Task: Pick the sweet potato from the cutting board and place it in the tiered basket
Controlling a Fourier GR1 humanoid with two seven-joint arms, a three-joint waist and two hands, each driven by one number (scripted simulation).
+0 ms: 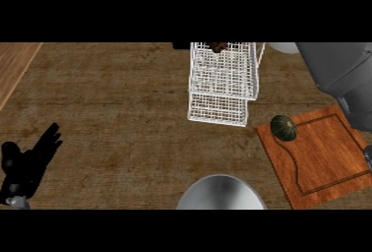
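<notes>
Left hand held open, fingers spread, nothing pinched. Sweet potato seen in tiered basket, well beyond fingertips, rightward.

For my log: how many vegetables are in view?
2. A dark green one lies on the board's far left corner; a brown one shows at the basket's far end. The grey arm may hide more.

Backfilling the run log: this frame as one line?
left hand open, resting lower left | right hand not in view | brown item at top of tiered basket | dark green squash on cutting board
</notes>
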